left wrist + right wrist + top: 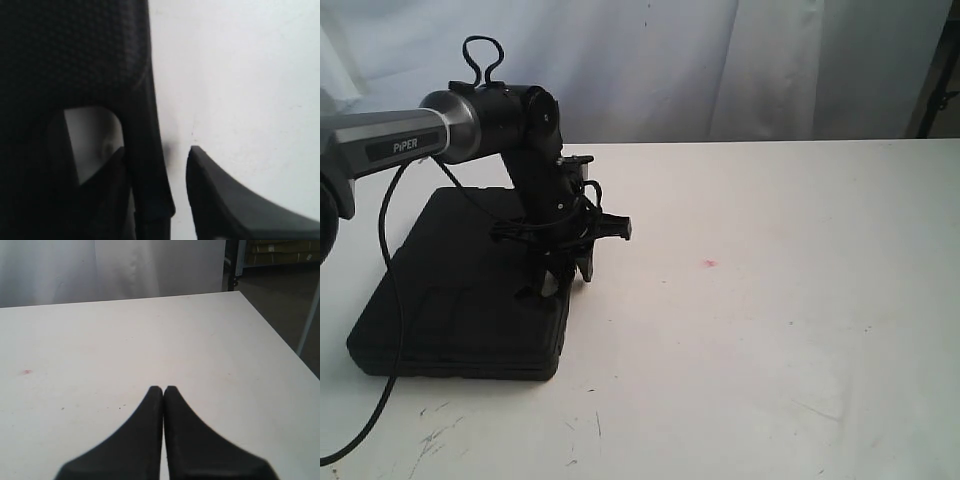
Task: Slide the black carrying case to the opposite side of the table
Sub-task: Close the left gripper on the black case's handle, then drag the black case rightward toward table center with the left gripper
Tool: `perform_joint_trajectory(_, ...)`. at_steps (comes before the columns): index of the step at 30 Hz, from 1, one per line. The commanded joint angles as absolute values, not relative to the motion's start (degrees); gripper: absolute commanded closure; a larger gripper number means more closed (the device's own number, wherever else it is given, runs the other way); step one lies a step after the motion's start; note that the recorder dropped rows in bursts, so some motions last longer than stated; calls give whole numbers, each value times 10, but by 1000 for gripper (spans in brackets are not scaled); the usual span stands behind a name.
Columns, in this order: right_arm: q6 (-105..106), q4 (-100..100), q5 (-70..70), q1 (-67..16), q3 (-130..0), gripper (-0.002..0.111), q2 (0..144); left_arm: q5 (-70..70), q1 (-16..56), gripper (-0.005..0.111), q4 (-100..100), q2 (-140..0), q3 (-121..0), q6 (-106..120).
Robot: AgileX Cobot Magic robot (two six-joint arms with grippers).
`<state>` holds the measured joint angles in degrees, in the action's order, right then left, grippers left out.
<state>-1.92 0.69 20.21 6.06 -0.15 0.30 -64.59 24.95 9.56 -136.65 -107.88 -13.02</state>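
The black carrying case [460, 290] lies flat on the left part of the white table [770, 330]. My left gripper [565, 275] points down at the case's right edge. In the left wrist view it [156, 150] straddles the case's handle bar [145, 140]: one finger sits in the handle opening, and the other finger [220, 200] stands outside with a strip of table showing between it and the bar, so it is open. My right gripper [163, 388] is shut on nothing, well above bare table, and does not show in the exterior view.
A small pink spot [709, 263] marks the table's middle. Dark scuffs [435, 435] lie near the front left. The left arm's black cable [382, 330] hangs across the case. A white curtain [720, 60] stands behind. The table's edge [280, 335] drops to the floor.
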Motion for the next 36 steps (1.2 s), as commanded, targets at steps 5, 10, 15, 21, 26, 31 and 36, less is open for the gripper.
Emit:
perform_joint_trajectory(5,-22,6,198,59,0,108,0,-643,253,90,99,-1369,-1082,-114)
perform_joint_trajectory(10,-22,6,198,59,0,108,0,-644,253,107,101,-1369,-1082,-103)
perform_joint_trajectory(15,-22,6,198,59,0,108,0,-638,253,107,142,-1369,-1082,-107)
perform_joint_trajectory(21,-22,6,198,59,0,108,0,-616,256,107,179,-1369,-1083,-107)
perform_joint_trajectory(26,-22,6,198,59,0,108,0,-604,267,107,182,-1369,-1083,-120)
perform_joint_trajectory(31,-22,5,198,59,0,108,0,-590,279,107,182,-1369,-1083,-139)
perform_joint_trajectory(36,-22,5,198,59,0,108,0,-568,293,107,181,-1369,-1083,-167)
